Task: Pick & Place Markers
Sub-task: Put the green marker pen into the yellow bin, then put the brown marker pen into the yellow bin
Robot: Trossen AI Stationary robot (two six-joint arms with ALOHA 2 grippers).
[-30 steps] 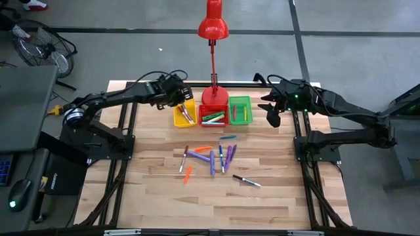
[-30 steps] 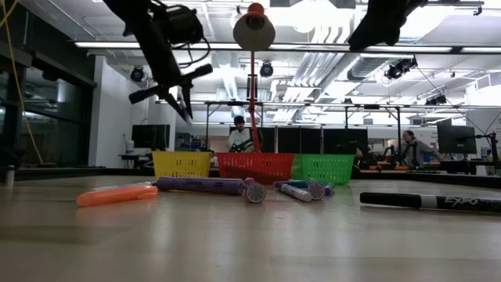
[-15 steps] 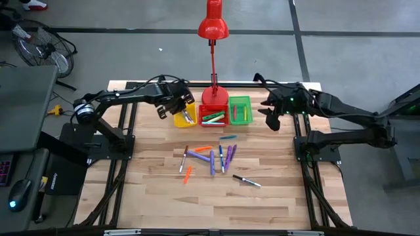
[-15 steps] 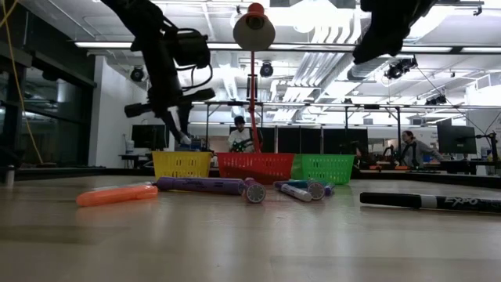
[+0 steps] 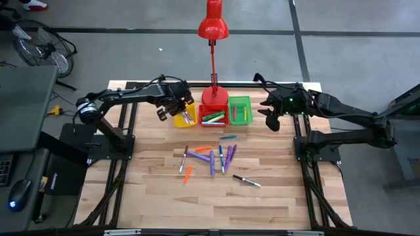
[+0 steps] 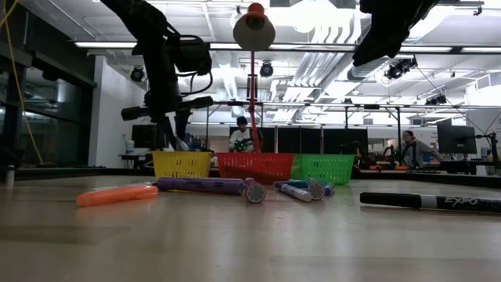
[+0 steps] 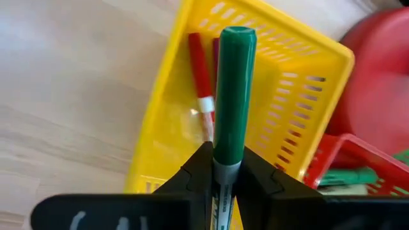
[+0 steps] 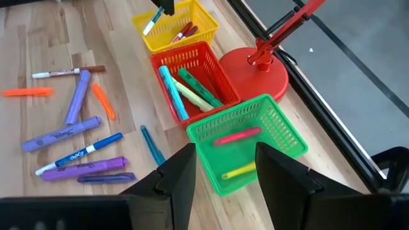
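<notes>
One green-capped marker (image 7: 231,102) is clamped between the fingers of the left gripper (image 7: 223,176), held over the yellow bin (image 7: 300,96), which already contains a red marker (image 7: 200,83). Several more markers (image 5: 211,157) lie scattered mid-tabletop (image 5: 157,196), among them an orange one (image 6: 117,193), a purple one (image 6: 202,186) and a black one (image 6: 430,201). Beside the green bin (image 5: 240,110), the right gripper (image 5: 272,119) hangs above the tabletop's far right, its fingers spread and empty.

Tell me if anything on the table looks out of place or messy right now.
Nothing looks damaged or spilled. Loose markers lie scattered at all angles mid-table, unsorted. The left gripper holds a green marker over the yellow bin; the right gripper waits open beside the green bin.
</notes>
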